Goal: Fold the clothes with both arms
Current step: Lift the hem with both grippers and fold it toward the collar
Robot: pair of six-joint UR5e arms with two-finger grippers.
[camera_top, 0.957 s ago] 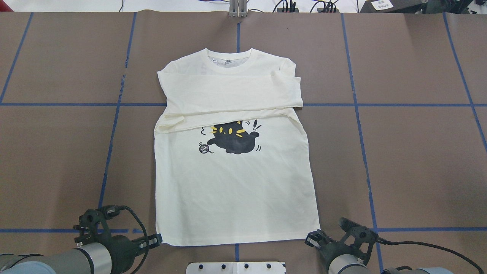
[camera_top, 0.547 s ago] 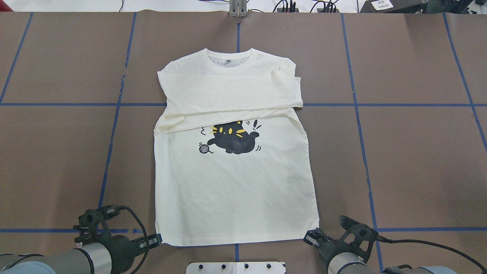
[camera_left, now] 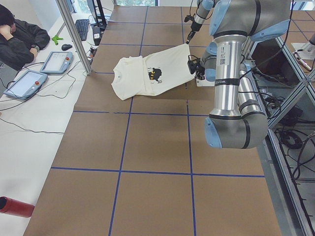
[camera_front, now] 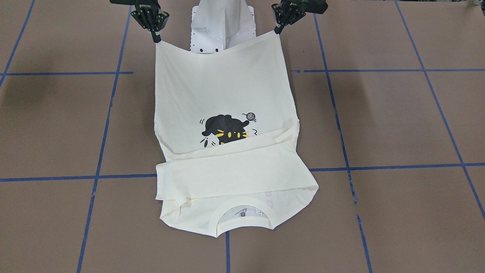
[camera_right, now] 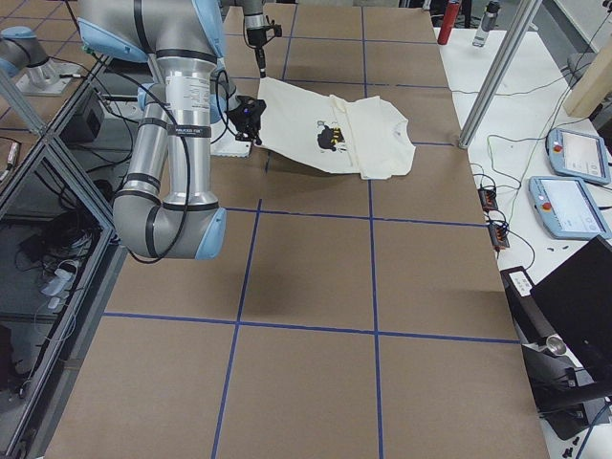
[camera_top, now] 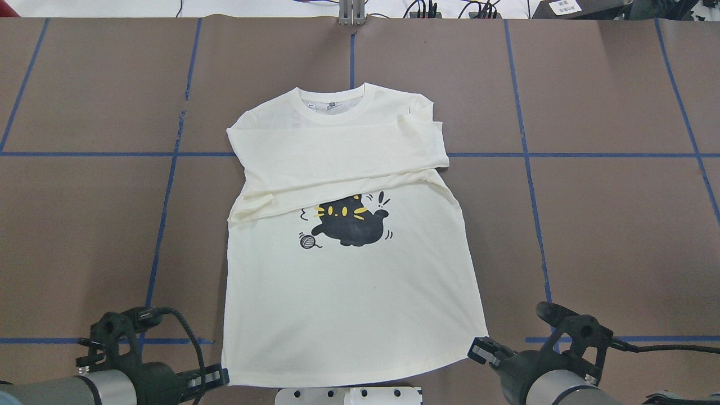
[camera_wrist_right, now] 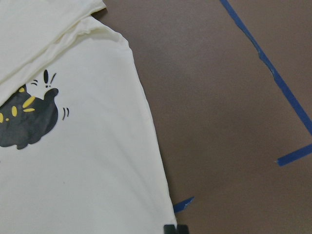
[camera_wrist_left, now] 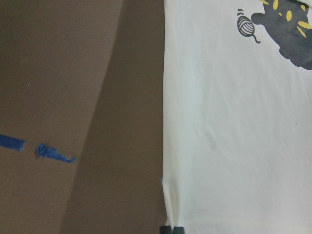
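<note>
Tools on both arms are clamped on the hem corners of the shirt (camera_top: 349, 298). The left tool (camera_top: 224, 374) has the corner on the robot's left and the right tool (camera_top: 477, 349) has the corner on its right. Each wrist view shows two black fingertips (camera_wrist_left: 166, 229) pressed together at the bottom edge, with the cloth corner pinched between them.

The hem hangs off the table (camera_top: 619, 236) between the two tools and sags a little in the middle. In the front-facing view it hangs above the white base (camera_front: 223, 19). Both side views show the shirt sloping up from the table to the tools.

The far part of the shirt rests on the table near its middle, front up. The collar (camera_top: 332, 106) points away from the robot. Both sleeves (camera_top: 337, 152) are folded across the chest, one over the other, and their lower edge covers the top of the cat print (camera_top: 351, 222). The yarn ball (camera_top: 307, 242) sits just beside the cat, on the robot's left. Blue tape lines (camera_top: 562, 154) cross the brown table. In the left side view a person (camera_left: 19, 37) sits at the far end.
</note>
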